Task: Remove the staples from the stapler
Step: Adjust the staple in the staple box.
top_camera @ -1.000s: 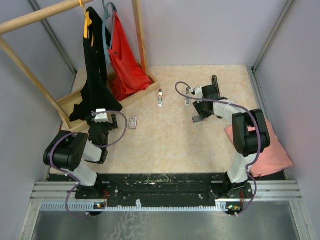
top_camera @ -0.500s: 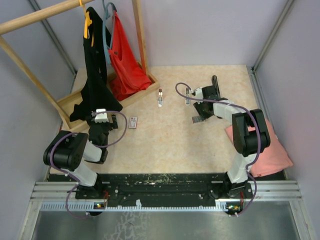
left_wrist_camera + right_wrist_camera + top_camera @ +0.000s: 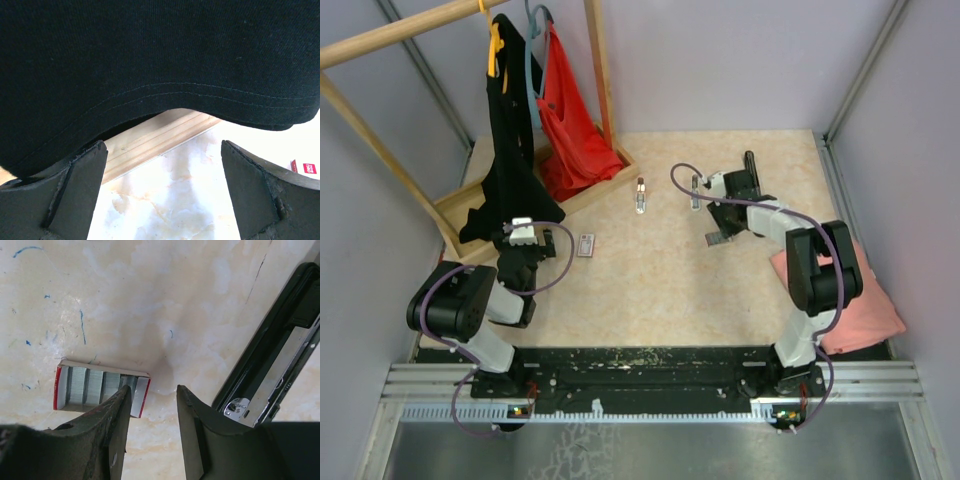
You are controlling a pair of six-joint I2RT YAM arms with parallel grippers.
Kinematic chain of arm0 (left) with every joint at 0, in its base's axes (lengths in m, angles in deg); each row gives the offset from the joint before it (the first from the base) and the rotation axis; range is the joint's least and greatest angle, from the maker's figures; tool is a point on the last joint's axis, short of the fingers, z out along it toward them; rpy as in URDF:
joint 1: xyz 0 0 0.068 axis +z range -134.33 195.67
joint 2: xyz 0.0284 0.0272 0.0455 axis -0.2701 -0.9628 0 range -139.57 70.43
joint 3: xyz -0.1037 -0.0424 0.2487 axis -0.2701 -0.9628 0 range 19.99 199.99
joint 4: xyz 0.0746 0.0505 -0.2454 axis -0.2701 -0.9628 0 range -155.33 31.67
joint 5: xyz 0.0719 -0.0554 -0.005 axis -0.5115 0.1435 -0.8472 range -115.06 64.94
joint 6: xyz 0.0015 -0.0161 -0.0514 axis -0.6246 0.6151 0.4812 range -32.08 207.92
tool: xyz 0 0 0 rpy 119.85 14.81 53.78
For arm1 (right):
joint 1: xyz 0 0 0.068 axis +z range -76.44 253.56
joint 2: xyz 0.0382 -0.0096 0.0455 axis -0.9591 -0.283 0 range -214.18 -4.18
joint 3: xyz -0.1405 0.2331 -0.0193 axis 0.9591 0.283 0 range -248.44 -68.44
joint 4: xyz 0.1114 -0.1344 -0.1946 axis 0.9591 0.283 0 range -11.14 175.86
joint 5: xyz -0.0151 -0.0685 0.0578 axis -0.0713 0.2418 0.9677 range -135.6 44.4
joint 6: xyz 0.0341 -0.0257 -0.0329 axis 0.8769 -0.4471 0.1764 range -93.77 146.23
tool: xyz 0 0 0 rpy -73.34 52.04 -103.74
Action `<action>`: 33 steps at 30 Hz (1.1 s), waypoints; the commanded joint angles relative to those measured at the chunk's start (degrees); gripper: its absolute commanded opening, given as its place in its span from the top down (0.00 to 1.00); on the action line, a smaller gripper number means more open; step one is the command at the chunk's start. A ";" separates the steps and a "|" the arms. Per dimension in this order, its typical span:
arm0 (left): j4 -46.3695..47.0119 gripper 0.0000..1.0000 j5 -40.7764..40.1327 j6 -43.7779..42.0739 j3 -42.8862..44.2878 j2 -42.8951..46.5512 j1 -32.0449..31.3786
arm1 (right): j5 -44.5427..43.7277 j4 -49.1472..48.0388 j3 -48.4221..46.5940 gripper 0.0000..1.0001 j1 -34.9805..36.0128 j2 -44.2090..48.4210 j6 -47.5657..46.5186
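Stapler lies open near the far right corner of the surface, taking staples out looks left to do, right tool half open and empty, left tool wide.

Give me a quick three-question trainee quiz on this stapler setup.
1. True or false: the left gripper is shut on the stapler.
2. In the right wrist view, what lies left of the stapler? A: a box of staple strips; B: scissors; C: a pen.
3. Fill in: the stapler lies ____, its metal rail showing.
Key: 1 false, it stands open and empty; 2 A; 3 open.
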 commanded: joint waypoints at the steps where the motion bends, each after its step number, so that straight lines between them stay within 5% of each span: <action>1: 1.27 0.00 0.09 0.97 0.76 -0.13 0.36 | -0.09 -2.27 -0.43 0.58 0.60 4.74 -0.20; 15: 1.27 0.00 0.07 0.94 0.78 -0.13 0.36 | 6.78 -0.03 -1.58 0.49 -0.50 4.35 3.78; 33: 1.25 0.00 0.07 0.97 0.87 -0.10 0.36 | 20.99 3.01 -3.64 0.51 -8.25 -0.47 6.77</action>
